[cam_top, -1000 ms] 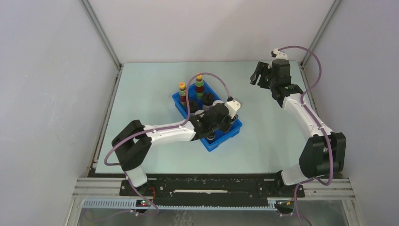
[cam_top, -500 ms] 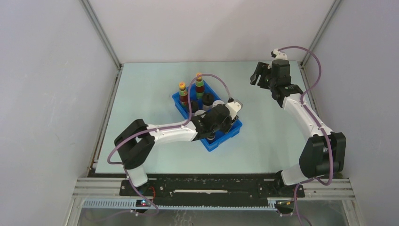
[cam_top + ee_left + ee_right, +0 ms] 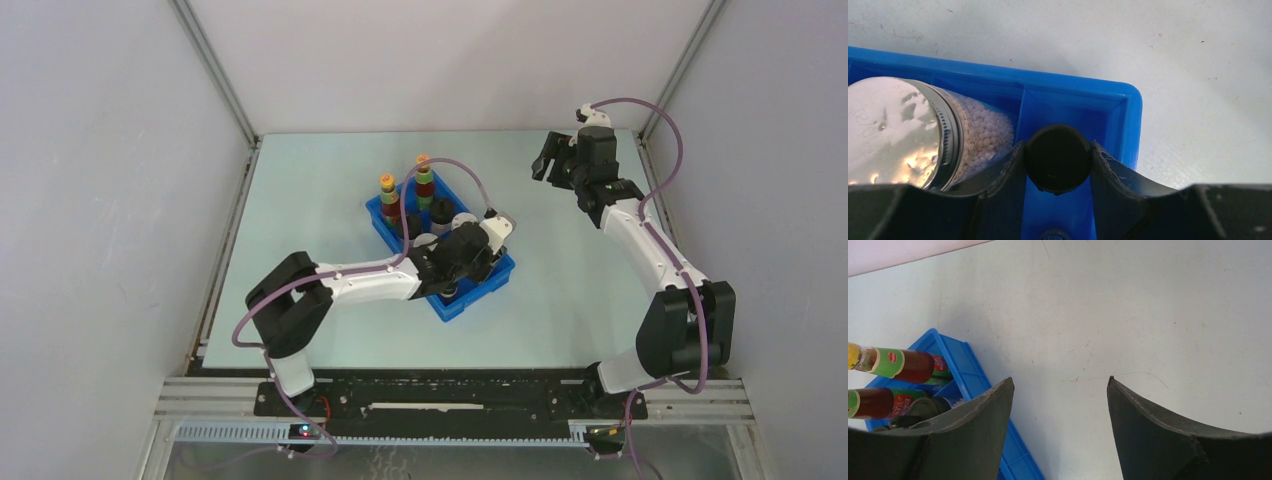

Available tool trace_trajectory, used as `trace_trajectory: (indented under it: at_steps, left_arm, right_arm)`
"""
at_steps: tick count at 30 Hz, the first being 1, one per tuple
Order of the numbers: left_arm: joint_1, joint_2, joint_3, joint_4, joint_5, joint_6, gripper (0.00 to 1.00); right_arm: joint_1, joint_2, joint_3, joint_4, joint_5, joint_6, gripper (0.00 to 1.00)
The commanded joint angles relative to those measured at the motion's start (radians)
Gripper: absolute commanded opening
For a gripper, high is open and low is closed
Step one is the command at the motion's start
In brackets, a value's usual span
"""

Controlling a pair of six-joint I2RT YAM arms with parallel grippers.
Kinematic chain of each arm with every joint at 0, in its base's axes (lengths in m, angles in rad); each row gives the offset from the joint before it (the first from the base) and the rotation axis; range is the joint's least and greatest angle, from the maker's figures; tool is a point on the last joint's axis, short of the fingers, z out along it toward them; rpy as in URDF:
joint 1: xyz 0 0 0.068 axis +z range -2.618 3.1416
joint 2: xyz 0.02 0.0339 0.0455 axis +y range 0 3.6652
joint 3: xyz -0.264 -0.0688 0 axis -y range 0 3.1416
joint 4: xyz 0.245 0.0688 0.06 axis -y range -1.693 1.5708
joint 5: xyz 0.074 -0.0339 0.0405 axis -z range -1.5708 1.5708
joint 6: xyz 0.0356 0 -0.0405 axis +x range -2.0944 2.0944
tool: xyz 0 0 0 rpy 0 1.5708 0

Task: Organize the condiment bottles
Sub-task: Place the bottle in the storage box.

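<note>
A pale blue-green bench [image 3: 300, 200] is filling the floor of a booth, with plain grey-white wall panels [image 3: 110, 180] rising on three sides and aluminium posts [image 3: 215, 70] running up the far corners. A blue divided tray [image 3: 482, 291] is sitting at an angle near the middle of the bench.

The top view is showing two tall dark-red bottles [image 3: 388, 198] [image 3: 424, 183] standing upright at the tray's far end. The left arm is covering most of the near compartments. The left wrist view is giving what the top view is hiding. A black-lidded spice jar [image 3: 1058, 165] is standing in a corner compartment of the tray. Beyond the divider, a clear jar of white pellets [image 3: 983, 132] with a shiny cap is standing in the neighbouring compartment.

The left gripper [image 3: 1058, 150] is grasping the black-lidded spice jar, its fingers [image 3: 1010, 167] pressing against both sides of the lid.

The right gripper [image 3: 1060, 382] is hanging over bare bench beyond the tray, well apart from it. Its fingers [image 3: 1148, 425] are spreading wide and holding nothing. Its own view is catching the dark-red bottles at the left edge.
</note>
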Motion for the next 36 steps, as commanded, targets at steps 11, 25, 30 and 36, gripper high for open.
trace_trajectory:
  at_steps: [11, 25, 30, 36]
  left_arm:
    - [0.005, 0.011, 0.016, 0.026, -0.007, -0.010, 0.60]
    - [0.005, 0.010, 0.023, 0.021, -0.020, -0.011, 0.73]
    - [0.005, -0.011, 0.021, 0.020, -0.024, -0.009, 0.73]
    - [0.000, -0.061, 0.031, -0.003, -0.039, -0.002, 0.73]
  right_arm:
    - [-0.012, -0.010, -0.003, 0.037, -0.002, 0.017, 0.77]
    - [-0.013, -0.011, -0.003, 0.034, -0.005, 0.018, 0.77]
    - [-0.013, -0.014, -0.003, 0.034, -0.004, 0.018, 0.77]
    - [-0.014, -0.023, -0.003, 0.039, -0.005, 0.018, 0.77]
